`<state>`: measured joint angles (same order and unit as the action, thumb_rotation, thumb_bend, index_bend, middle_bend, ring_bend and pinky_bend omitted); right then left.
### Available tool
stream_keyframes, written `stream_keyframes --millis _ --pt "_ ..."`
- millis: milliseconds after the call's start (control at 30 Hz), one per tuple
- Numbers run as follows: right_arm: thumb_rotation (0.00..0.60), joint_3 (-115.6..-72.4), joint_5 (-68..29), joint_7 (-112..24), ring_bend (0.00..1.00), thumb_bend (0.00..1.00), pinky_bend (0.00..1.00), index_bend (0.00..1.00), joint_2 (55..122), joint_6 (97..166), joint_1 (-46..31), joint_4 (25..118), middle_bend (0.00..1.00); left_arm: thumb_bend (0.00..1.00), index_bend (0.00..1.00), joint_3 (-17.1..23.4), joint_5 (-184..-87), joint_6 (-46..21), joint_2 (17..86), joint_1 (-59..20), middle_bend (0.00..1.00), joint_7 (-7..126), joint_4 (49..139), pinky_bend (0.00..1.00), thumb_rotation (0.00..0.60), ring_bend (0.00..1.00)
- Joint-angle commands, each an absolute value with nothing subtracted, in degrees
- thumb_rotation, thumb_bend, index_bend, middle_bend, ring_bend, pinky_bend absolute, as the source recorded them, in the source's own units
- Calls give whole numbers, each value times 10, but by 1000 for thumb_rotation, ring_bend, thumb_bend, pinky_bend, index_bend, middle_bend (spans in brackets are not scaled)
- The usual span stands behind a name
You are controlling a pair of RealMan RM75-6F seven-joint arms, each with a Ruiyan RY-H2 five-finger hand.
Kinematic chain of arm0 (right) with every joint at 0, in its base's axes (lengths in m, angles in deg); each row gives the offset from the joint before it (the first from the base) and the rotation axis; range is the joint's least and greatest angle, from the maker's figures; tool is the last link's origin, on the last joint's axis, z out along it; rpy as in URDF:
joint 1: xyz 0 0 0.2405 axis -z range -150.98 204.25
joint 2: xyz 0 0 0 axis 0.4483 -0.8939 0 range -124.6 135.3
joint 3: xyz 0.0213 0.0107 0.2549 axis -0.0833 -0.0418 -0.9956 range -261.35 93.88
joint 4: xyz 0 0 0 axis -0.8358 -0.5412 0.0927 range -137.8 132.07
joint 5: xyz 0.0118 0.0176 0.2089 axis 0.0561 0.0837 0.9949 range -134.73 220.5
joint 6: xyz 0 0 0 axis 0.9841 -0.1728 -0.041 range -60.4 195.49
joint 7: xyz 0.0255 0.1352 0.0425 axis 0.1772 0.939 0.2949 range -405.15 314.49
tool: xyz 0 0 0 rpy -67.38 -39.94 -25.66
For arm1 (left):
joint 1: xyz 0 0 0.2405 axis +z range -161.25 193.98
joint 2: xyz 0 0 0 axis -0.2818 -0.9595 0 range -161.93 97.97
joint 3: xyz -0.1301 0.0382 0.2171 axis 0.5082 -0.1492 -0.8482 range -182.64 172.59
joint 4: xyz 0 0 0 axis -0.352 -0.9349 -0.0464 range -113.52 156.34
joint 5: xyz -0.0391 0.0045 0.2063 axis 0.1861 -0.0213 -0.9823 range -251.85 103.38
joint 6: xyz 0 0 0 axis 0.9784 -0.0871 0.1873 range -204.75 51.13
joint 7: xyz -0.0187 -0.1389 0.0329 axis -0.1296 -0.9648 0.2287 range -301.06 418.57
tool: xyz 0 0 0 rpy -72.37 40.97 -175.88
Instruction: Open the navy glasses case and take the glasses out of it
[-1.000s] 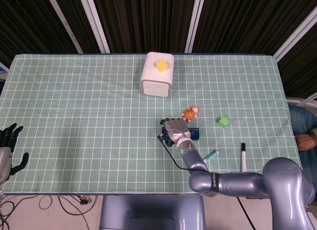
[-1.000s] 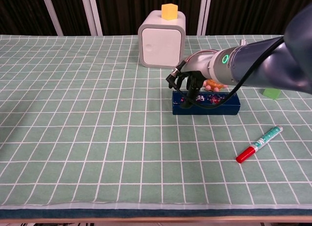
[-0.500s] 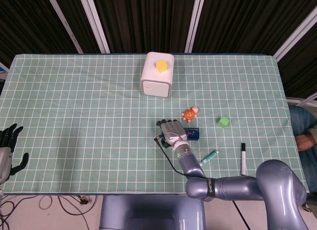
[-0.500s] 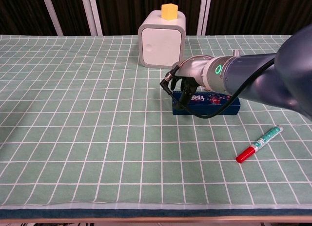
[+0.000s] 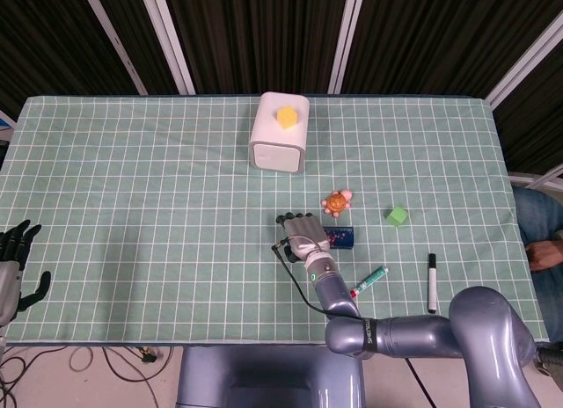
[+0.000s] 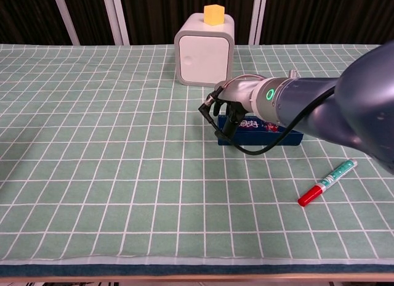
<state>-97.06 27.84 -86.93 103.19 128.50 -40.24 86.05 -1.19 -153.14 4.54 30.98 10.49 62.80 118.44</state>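
Observation:
The navy glasses case (image 5: 341,237) (image 6: 271,133) lies closed on the green checked cloth, right of centre. My right hand (image 5: 302,232) (image 6: 226,113) is over the case's left end, with its dark fingers reaching down across the top and front edge and touching it. Whether they grip the case is not visible. The hand hides the left part of the case in the head view. No glasses can be seen. My left hand (image 5: 13,263) hangs at the table's near left corner, fingers spread and empty; only the head view shows it.
A white box (image 5: 280,134) (image 6: 204,50) with a yellow block (image 5: 287,117) on top stands behind the case. An orange turtle toy (image 5: 335,201) sits just beyond the case and a green cube (image 5: 397,216) to its right. A green-and-red marker (image 6: 327,182) and a black marker (image 5: 432,282) lie nearer the front edge.
My right hand has shifted slightly left, still over the case's left end. The case stays closed and in place. The left hand has not moved.

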Motion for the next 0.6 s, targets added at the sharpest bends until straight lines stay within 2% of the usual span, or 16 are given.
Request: stream_keyframes --millis 33,600 --pt "600 -972 278 -871 228 506 206 216 1034 1286 -401 859 212 432 57 -12 -1532 45 310 105 0 628 1184 0 600 0" --pt "600 -981 273 -877 246 522 206 216 1042 1279 -388 850 222 434 57 -13 -1529 42 308 105 0 625 1187 0 600 0"
